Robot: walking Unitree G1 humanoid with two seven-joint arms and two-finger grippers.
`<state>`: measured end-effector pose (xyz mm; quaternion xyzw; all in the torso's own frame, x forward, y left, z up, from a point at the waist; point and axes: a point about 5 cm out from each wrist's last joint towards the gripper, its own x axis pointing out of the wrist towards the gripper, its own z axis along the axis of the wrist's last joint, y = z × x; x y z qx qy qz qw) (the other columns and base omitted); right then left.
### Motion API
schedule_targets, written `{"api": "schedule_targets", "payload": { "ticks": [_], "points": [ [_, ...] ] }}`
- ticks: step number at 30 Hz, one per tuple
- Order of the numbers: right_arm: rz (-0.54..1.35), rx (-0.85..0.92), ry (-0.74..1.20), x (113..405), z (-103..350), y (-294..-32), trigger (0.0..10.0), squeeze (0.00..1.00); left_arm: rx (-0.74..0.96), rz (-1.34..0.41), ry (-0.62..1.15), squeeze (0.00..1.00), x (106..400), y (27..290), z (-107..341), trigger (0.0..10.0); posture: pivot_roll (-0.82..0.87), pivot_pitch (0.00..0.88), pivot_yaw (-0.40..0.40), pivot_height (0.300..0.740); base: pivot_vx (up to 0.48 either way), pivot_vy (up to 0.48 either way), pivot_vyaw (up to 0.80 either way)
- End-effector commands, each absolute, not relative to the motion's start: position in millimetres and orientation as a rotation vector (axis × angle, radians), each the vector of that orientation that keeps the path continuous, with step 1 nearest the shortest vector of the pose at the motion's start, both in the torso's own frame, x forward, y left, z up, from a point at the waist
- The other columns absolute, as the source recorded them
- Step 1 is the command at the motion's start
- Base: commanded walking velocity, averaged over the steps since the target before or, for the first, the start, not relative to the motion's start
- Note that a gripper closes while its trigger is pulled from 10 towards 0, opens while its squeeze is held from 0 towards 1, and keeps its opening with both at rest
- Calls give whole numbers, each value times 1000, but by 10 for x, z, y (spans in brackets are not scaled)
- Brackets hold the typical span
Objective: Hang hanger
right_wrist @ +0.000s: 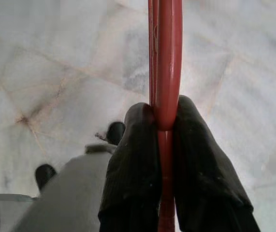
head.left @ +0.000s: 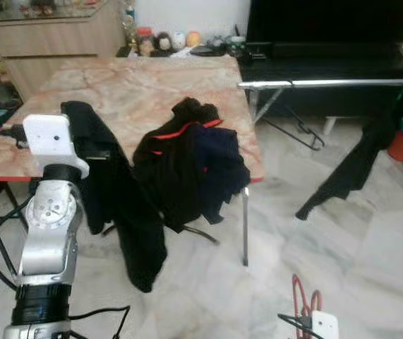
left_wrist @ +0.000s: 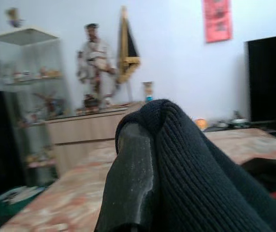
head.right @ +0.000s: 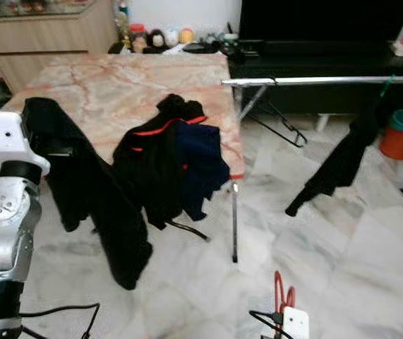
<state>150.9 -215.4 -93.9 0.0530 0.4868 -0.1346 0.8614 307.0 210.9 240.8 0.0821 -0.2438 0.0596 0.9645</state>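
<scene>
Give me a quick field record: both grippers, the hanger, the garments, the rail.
left gripper: raised over the table's near edge, shut on black garment
right gripper: low over the floor, shut on red hanger
black garment: hangs from left gripper down past the marble table
clothes pile: black with red trim, draped over table's near edge
rail: silver, beyond the table on the right, dark garment hanging from it

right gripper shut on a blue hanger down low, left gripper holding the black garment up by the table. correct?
Not quite: the hanger is red, not blue. The right wrist view shows the right gripper shut on its red bar, low over the floor. The rest holds: the left gripper has the black garment lifted beside the table.
</scene>
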Motion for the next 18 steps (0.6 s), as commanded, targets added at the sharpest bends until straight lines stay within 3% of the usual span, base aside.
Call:
{"api": "schedule_targets", "payload": {
  "ticks": [1, 18],
  "points": [
    [-264, 110, 1025, 1524, -942, -2108, 10000, 0, 185, 132, -563, 0, 3047, 2114, 2609, 10000, -46, 0, 28, 740, 315, 0, 0],
    [-250, 98, 1027, 1531, -938, -2116, 10000, 0, 208, 88, -690, 0, 3208, 2045, 3113, 10000, -30, 0, 19, 740, 314, 0, 0]
  ]
}}
